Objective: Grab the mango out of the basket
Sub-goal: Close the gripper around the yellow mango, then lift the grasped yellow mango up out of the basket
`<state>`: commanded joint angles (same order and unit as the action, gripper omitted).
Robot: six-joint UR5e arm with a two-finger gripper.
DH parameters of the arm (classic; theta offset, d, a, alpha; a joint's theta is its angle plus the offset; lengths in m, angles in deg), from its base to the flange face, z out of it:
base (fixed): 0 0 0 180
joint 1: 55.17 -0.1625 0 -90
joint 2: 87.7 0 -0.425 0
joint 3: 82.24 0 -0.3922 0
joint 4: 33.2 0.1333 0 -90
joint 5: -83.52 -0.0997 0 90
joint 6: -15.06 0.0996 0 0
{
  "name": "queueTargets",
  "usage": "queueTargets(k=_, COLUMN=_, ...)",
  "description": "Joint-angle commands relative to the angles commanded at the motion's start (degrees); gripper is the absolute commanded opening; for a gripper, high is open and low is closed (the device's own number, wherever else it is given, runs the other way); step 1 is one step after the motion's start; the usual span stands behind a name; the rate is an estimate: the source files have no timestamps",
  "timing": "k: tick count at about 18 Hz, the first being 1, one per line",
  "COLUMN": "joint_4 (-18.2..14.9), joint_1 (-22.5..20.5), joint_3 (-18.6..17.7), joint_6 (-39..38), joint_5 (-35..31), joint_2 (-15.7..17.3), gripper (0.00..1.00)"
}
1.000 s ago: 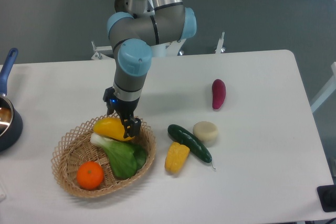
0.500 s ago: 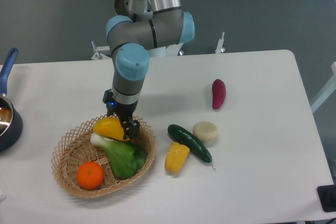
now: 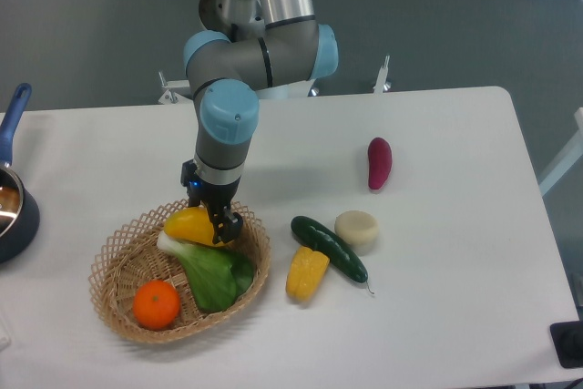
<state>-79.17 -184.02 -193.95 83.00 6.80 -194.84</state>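
Observation:
The yellow mango [image 3: 189, 224] lies at the back of the round wicker basket [image 3: 118, 291], against a green leafy vegetable [image 3: 214, 273]. My gripper [image 3: 211, 219] points down over the mango's right end, its dark fingers either side of the fruit. The jaws look closed against the mango, which still rests in the basket. An orange [image 3: 156, 304] sits at the basket's front.
On the table to the right of the basket lie a ribbed yellow corn-like piece [image 3: 307, 271], a dark green cucumber [image 3: 330, 248], a cream round piece [image 3: 356, 229] and a purple sweet potato [image 3: 379, 162]. A dark pot with a blue handle [image 3: 13, 190] stands at the left edge.
My gripper has come down a little lower onto the mango's right end and shifted slightly left. The mango and the other items have not moved.

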Motion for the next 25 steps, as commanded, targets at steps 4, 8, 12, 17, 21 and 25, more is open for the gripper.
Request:
queueTargets(k=4, joint_4=0.0, joint_1=0.0, joint_3=0.6, joint_6=-0.1, joint_5=0.0, joint_2=1.0, gripper=0.50)
queueTargets(k=8, joint_4=-0.2, joint_1=-0.2, joint_3=1.8, joint_6=-0.1, joint_5=0.0, joint_2=2.5, gripper=0.44)
queueTargets(k=12, joint_4=-0.3, joint_1=-0.4, joint_3=2.0, joint_6=-0.1, joint_5=0.0, joint_2=3.0, gripper=0.40)
queueTargets(k=17, joint_4=-0.4, joint_1=-4.5, joint_3=2.8, joint_6=-0.3, joint_5=0.8, joint_2=11.3, gripper=0.40)
queueTargets(k=21, joint_4=-0.3, joint_1=-10.7, joint_3=5.6, joint_6=-3.8, joint_5=8.9, joint_2=14.9, gripper=0.40)
queueTargets(k=25, joint_4=-0.1, joint_1=-17.3, joint_3=12.6, joint_6=-11.9, joint_5=16.5, joint_2=15.2, gripper=0.40)
